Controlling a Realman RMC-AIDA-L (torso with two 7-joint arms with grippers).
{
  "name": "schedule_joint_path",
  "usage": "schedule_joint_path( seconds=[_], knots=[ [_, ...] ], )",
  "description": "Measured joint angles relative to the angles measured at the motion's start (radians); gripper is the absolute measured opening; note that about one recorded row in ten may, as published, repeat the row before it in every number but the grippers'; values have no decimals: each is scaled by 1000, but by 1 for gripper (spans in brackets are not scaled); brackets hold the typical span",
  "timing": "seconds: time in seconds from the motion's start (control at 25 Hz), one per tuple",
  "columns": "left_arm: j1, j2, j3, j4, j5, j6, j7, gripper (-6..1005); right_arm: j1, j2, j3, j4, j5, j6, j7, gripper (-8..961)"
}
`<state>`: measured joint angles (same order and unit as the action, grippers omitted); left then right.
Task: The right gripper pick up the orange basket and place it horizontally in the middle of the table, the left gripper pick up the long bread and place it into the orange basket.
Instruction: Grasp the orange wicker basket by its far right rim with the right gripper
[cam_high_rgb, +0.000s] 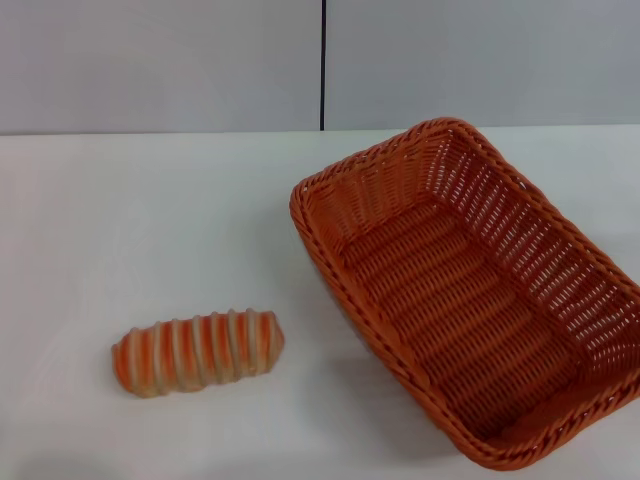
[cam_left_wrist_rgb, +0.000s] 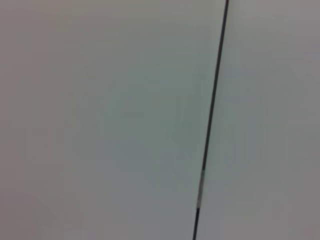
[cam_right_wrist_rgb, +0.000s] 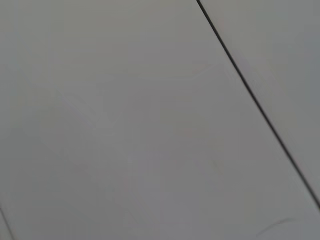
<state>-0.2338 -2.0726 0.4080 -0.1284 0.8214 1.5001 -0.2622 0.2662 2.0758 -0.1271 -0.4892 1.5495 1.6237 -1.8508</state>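
Note:
The orange basket (cam_high_rgb: 470, 290) lies on the right side of the white table (cam_high_rgb: 150, 230) in the head view, set at a slant with one short end toward the far middle and the other at the near right corner. Nothing is inside it. The long bread (cam_high_rgb: 198, 352), striped orange and cream, rests on the near left of the table, well apart from the basket. Neither gripper shows in any view. Both wrist views show only a pale wall with a thin dark seam (cam_left_wrist_rgb: 210, 120) (cam_right_wrist_rgb: 255, 100).
A grey wall with a vertical dark seam (cam_high_rgb: 323, 65) stands behind the table's far edge. Bare tabletop lies between the bread and the basket and across the far left.

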Motion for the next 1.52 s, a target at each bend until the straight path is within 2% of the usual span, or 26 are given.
schedule_joint_path(
  seconds=[0.08, 0.16, 0.2, 0.24, 0.48, 0.56, 0.6, 0.64, 0.8, 0.84, 0.96, 1.16, 1.36, 1.52],
  knots=[
    [-2, 0, 0, 1, 1, 5, 0, 522, 4, -1, -7, -46, -18, -5, 79, 580],
    [-2, 0, 1, 0, 1, 19, 0, 522, 11, -1, -18, -150, -66, -32, 263, 580],
    [-1, 0, 4, 0, 2, 35, 0, 522, 17, -2, -37, -255, -129, -66, 435, 580],
    [-1, 0, 4, 0, 2, 35, 0, 522, 17, -2, -37, -255, -129, -66, 435, 580],
    [6, 2, 7, 6, 3, 39, 0, 522, 50, -11, -125, -547, -357, -82, 822, 579],
    [7, 2, 3, 7, 3, 32, 0, 521, 62, -24, -178, -627, -437, -65, 926, 579],
    [6, 2, 2, 7, 3, 28, 0, 521, 73, -42, -243, -680, -502, -37, 998, 579],
    [5, 2, 2, 6, 3, 26, 0, 521, 73, -42, -243, -680, -502, -37, 998, 579],
    [0, 1, 4, 6, 3, 24, 0, 521, 124, -94, -368, -683, -537, 57, 1083, 580],
    [-2, 1, 5, 6, 3, 24, 0, 521, 139, -100, -384, -674, -546, 63, 1098, 580],
    [-4, 0, 7, 7, 2, 20, 0, 521, 169, -109, -404, -651, -576, 70, 1117, 580],
    [1, 0, 2, 3, -1, 16, 0, 520, 266, -128, -443, -543, -694, 73, 1130, 581],
    [16, 0, 2, 0, 1, 15, 0, 520, 360, -138, -476, -434, -820, 43, 1132, 581],
    [29, 1, 3, 1, 0, 15, 0, 520, 408, -140, -482, -373, -868, 8, 1131, 580]
  ],
)
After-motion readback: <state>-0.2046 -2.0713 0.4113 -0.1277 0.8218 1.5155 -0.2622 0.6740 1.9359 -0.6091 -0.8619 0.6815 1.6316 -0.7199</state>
